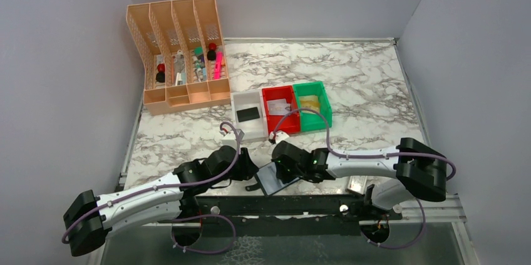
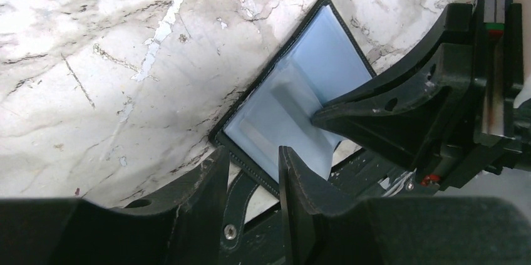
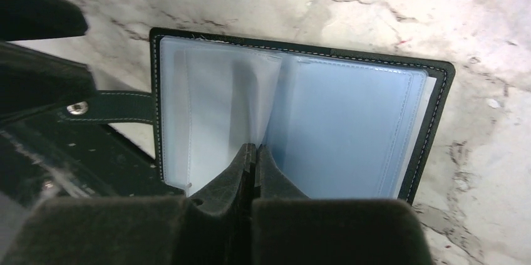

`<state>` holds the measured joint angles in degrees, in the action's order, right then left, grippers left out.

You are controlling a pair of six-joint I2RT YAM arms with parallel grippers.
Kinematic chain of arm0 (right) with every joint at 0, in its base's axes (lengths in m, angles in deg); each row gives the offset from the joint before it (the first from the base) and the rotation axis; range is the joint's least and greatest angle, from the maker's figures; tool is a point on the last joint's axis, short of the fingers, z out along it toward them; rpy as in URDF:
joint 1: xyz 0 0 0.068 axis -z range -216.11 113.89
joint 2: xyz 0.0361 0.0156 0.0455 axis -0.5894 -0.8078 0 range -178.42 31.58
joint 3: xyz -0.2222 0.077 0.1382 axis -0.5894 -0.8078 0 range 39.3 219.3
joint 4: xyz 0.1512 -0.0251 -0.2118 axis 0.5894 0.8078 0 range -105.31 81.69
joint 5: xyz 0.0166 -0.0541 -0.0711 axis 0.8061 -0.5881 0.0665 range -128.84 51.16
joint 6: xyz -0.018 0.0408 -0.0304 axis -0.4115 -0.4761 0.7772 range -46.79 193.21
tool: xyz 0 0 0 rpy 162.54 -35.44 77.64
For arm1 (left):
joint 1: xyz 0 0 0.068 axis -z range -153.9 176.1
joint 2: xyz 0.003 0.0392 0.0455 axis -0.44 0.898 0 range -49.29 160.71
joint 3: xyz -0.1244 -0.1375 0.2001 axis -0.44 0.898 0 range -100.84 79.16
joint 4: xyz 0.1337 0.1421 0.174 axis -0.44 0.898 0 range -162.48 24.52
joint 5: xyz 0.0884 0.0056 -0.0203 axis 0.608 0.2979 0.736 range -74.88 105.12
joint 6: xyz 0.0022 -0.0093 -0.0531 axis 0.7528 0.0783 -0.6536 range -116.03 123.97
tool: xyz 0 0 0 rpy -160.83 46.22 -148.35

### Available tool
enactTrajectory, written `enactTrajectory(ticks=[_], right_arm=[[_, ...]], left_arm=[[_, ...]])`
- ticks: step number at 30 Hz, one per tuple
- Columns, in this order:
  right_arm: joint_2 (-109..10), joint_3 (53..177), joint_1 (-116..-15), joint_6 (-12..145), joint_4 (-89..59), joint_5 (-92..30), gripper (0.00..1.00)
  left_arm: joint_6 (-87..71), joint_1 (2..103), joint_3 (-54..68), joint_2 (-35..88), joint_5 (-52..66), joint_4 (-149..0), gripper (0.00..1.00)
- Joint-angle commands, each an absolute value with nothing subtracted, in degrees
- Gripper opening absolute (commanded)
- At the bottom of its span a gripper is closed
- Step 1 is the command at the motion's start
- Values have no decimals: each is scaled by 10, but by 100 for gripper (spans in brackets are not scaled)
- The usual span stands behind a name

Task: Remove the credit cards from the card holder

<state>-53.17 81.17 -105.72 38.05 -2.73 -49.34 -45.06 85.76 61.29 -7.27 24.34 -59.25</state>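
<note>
The card holder (image 1: 276,179) lies open near the table's front edge, black-edged with glossy blue-grey pockets (image 3: 350,121); no card shows in them. My right gripper (image 3: 253,147) is shut at the fold, pinching an upright clear pocket leaf (image 2: 294,89). My left gripper (image 2: 253,152) stands partly open at the holder's near corner, the black tab (image 2: 241,196) lying on the table, clear of its fingers. Credit cards lie in the bins: a black one (image 1: 248,114), a whitish printed one (image 1: 277,108) and a yellowish one (image 1: 309,103).
White (image 1: 239,99), red (image 1: 273,93) and green (image 1: 320,93) bins stand side by side mid-table. An orange desk organiser (image 1: 178,58) with pens fills the back left. A small whitish case (image 1: 358,183) lies by the right arm. Grey walls enclose the table.
</note>
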Motion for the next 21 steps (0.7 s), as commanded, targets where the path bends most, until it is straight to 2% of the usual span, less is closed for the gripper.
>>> enactTrajectory(ticks=[1,10,21], right_arm=[[-496,791,-1031,365,-97,-419,1],[-484,693,-935,295,-283,-210,1],[-528,601,-893,182,-444,-141,3]], left_arm=[[-450,860,616,-86,233,-589,39],[-450,860,624,-85,191,-642,45],[-462,860,654,-44,139,-734,48]])
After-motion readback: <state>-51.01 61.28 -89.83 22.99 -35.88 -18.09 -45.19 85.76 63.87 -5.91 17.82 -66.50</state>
